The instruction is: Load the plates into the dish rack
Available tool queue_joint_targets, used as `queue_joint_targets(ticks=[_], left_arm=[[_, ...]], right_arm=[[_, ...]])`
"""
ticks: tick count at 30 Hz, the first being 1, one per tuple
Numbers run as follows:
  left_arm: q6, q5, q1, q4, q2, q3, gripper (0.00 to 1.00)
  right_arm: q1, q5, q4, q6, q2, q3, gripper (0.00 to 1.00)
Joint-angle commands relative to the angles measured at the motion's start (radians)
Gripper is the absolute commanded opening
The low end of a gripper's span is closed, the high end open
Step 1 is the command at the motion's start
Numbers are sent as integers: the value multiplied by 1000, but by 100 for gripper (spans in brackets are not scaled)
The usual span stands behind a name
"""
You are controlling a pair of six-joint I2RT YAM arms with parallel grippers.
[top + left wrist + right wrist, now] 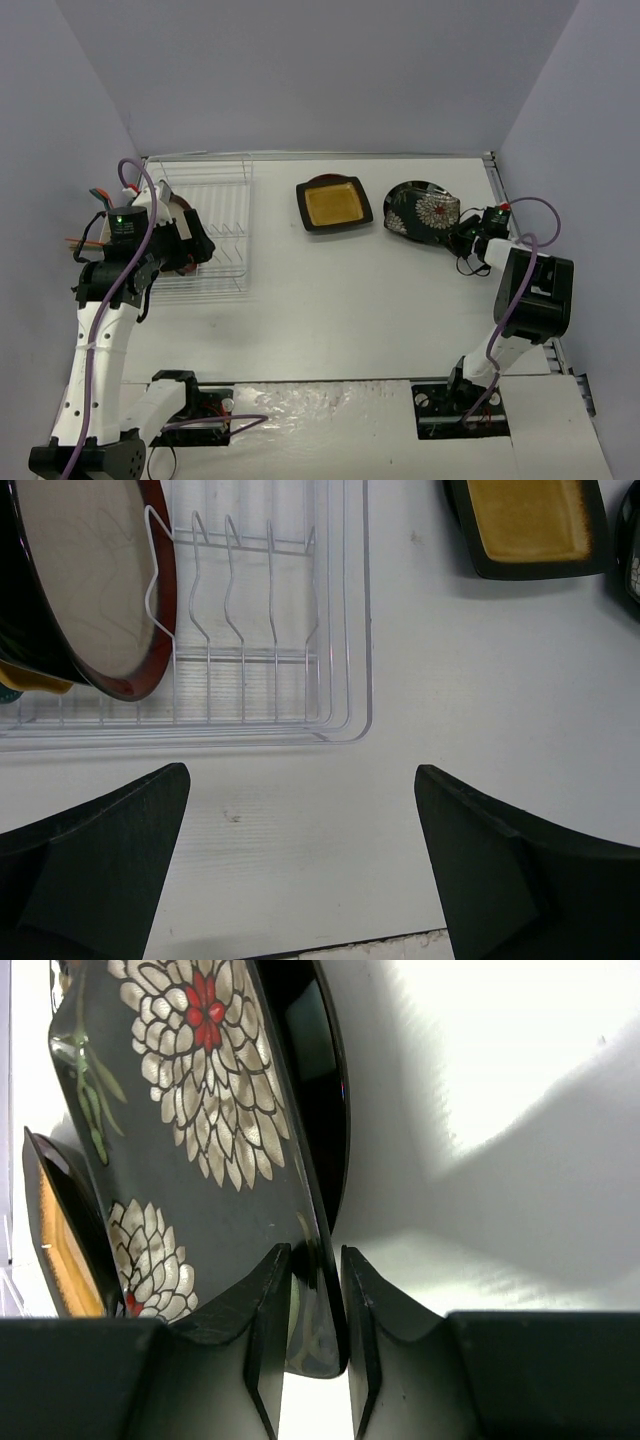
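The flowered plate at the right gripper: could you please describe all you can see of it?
The flowered plate is glossy black and ceramic-looking, with white chrysanthemums, red centres and green leaves. It looks tilted at the far right of the table, its rim pinched by the right gripper. Another dark rim shows behind it.

The left arm point(130, 260) is blocking a good chunk of the dish rack point(215, 195) in the top view, so I'm only catching a sliver of what's standing in it. On the left wrist cam, the red-rimmed plate point(90, 580) is running off the top and left edges and hiding nearly all of the orange-yellow plate point(35, 683). The black square plate point(530, 520) is getting cropped at the top. On the right wrist cam, the flowered plate point(190, 1110) is covering most of a second black plate point(320, 1070), and the right gripper point(313, 1255) is hiding the flowered plate's bottom rim.
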Motion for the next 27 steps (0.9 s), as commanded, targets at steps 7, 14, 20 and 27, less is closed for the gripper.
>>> queue_joint_targets(ticks=[7, 14, 20, 27], left_arm=[[-46, 52, 5, 48, -14, 18, 93], [-87, 102, 6, 77, -8, 20, 94], [-144, 157, 6, 124, 6, 17, 94], [-253, 262, 5, 202, 17, 0, 94]], right_arm=[[-11, -27, -88, -5, -169, -49, 0], [-20, -36, -49, 23, -299, -19, 0], [-34, -76, 10, 61, -342, -6, 0], [-47, -143, 119, 114, -377, -21, 0]])
